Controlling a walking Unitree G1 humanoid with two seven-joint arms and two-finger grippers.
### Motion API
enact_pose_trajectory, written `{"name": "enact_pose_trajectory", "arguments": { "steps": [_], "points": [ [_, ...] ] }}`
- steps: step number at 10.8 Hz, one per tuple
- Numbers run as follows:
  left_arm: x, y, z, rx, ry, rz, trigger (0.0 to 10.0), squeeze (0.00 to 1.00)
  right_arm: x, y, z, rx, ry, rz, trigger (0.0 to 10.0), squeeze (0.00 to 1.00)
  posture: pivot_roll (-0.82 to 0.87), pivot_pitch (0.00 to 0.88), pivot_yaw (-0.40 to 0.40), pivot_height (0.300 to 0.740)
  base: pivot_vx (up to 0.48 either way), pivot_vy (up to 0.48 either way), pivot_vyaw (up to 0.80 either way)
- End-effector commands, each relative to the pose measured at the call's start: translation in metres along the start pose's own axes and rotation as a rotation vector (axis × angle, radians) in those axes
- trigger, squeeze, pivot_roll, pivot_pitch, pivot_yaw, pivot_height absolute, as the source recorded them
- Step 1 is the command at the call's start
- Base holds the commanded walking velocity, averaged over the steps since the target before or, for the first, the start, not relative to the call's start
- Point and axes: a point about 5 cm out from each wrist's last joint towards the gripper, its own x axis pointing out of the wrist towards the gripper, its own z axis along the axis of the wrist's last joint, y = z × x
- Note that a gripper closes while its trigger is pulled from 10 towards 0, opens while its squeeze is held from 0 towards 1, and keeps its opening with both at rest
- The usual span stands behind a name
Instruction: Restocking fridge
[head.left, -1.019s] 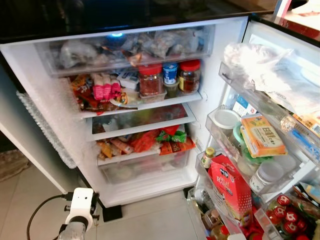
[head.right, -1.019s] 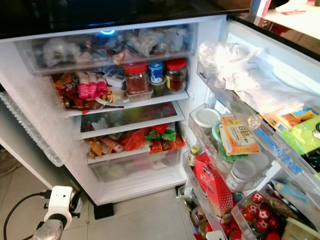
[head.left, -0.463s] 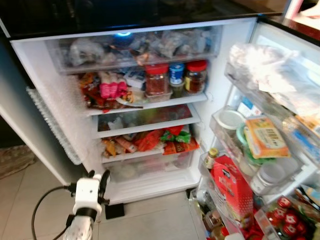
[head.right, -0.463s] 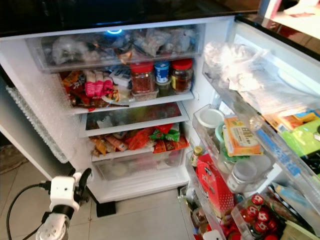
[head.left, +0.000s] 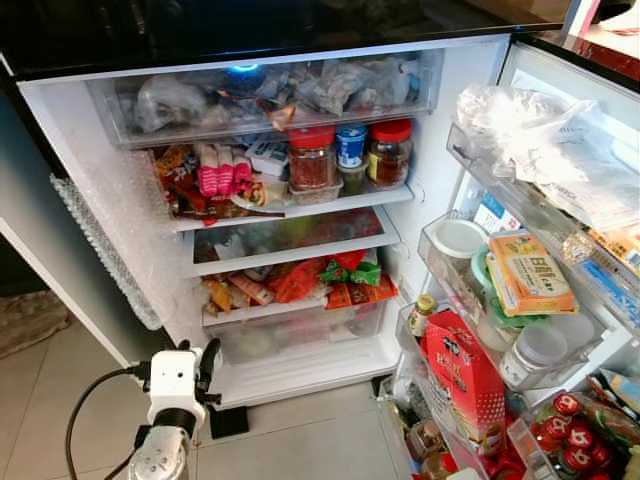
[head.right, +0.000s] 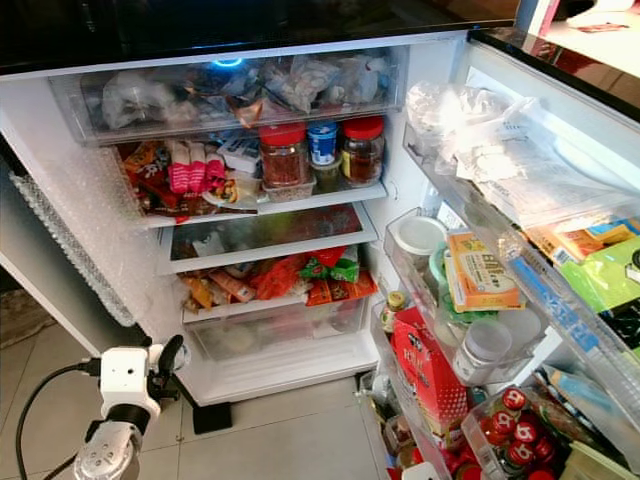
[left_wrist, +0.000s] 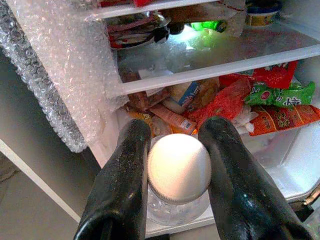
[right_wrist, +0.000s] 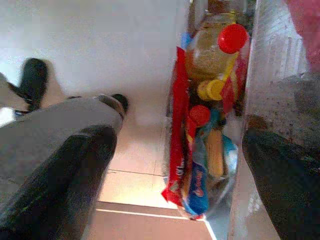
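The fridge (head.left: 420, 190) stands open in front of me, its shelves packed with jars, snack packets and bags. My left gripper (head.left: 208, 358) is low at the left, in front of the bottom drawer (head.left: 300, 335). In the left wrist view it (left_wrist: 176, 129) is shut on a clear jar with a white lid (left_wrist: 179, 167), pointing at the lower shelves. My right gripper (right_wrist: 177, 145) is open with nothing between its fingers, beside bottles with red and yellow caps (right_wrist: 220, 75) low in the door.
The open door (head.left: 600, 120) at the right holds full racks: a red carton (head.left: 462, 375), a yellow box (head.left: 527, 280), white-lidded tubs (head.left: 456, 238). Bubble wrap (head.left: 100, 240) hangs off the fridge's left wall. Tiled floor (head.left: 300, 440) lies below, with a black cable (head.left: 85, 405) by my left arm.
My left arm has risen a little toward the fridge, and its black fingers now show beside the white wrist block. The camera has shifted slightly.
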Motion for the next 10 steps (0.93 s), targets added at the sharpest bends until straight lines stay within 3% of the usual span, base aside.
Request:
{"name": "enact_pose_trajectory", "arguments": {
  "steps": [1, 5, 8, 10],
  "points": [
    [-0.0004, -0.0003, 0.0016, -0.010, 0.002, -0.004, 10.0, 0.00, -0.0010, -0.0095, -0.0006, -0.016, 0.000, -0.072, 10.0, 0.00, -0.02, 0.000, -0.002, 0.740, 0.000, 0.000, 0.00],
    [-0.0007, -0.0027, 0.0025, -0.018, 0.018, -0.023, 10.0, 0.00, -0.0019, -0.0152, -0.0040, -0.049, 0.037, -0.192, 10.0, 0.00, -0.02, 0.000, -0.001, 0.740, 0.000, 0.000, 0.00],
    [0.0000, -0.0041, 0.0028, -0.021, 0.026, -0.033, 10.0, 0.00, -0.0009, -0.0086, -0.0019, -0.034, 0.012, -0.079, 10.0, 0.00, -0.02, 0.000, -0.001, 0.740, 0.000, 0.000, 0.00],
    [0.0008, -0.0047, 0.0030, -0.025, 0.032, -0.038, 10.0, 0.00, -0.0007, -0.0081, -0.0015, -0.035, 0.017, -0.073, 10.0, 0.00, -0.02, 0.000, -0.003, 0.740, 0.000, 0.000, 0.00]
  ]
}}
